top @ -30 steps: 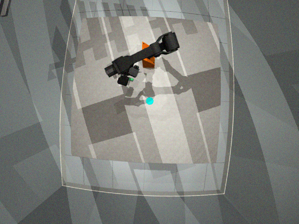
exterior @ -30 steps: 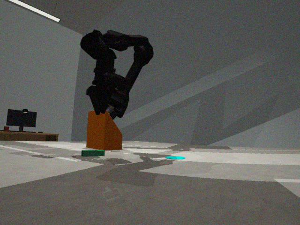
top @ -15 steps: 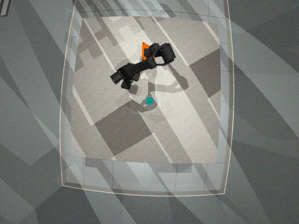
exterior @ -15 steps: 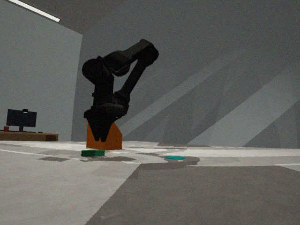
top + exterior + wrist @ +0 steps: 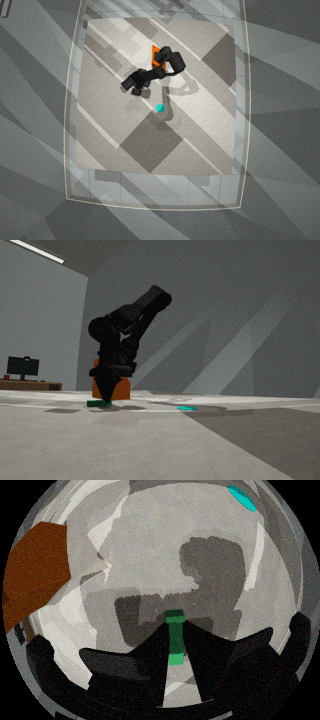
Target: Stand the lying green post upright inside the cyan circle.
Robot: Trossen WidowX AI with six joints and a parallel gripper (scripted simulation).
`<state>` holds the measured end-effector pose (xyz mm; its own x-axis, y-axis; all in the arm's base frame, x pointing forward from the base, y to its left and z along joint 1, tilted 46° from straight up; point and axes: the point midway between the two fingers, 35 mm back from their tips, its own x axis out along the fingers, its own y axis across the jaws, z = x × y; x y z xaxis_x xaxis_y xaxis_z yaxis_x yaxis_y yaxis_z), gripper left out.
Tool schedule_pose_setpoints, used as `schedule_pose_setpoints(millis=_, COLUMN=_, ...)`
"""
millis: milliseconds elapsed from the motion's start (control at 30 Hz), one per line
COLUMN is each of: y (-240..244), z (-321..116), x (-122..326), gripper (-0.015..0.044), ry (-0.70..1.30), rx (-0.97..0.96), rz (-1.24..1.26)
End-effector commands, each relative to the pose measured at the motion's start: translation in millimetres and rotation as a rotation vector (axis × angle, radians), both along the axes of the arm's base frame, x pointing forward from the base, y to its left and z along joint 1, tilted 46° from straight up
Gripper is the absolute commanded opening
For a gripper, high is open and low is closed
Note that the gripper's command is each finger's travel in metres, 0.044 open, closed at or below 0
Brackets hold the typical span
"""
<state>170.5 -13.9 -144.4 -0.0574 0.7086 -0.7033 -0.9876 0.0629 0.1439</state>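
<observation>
The green post [image 5: 96, 403] [image 5: 176, 658] lies flat on the table. My gripper [image 5: 107, 401] [image 5: 175, 626] points down and is shut on the post, with a fingertip against each side near one end. In the top view the post and the fingertips are hidden under the arm. The cyan circle [image 5: 160, 108] [image 5: 186, 408] [image 5: 242, 499] is flat on the table, apart from the post, to its right in the exterior view and at the upper right in the wrist view. Nothing stands on it.
The orange base block [image 5: 155, 52] [image 5: 121, 388] [image 5: 37, 565] of the arm stands close behind the gripper in the exterior view. Shadows and light bands cross the table top [image 5: 103, 121]. A desk with a monitor [image 5: 23, 366] is far off at the left.
</observation>
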Motion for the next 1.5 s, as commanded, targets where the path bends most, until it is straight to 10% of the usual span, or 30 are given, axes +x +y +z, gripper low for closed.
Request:
schedule_pose_setpoints(millis=0, y=1, z=-1, x=-1, gripper=0.0023, ry=0.004, rx=0.005, rz=-0.005)
schedule_pose_setpoints(millis=1467, y=-84, z=82, x=7, gripper=0.0023, ry=0.008, rx=-0.002, rz=-0.006)
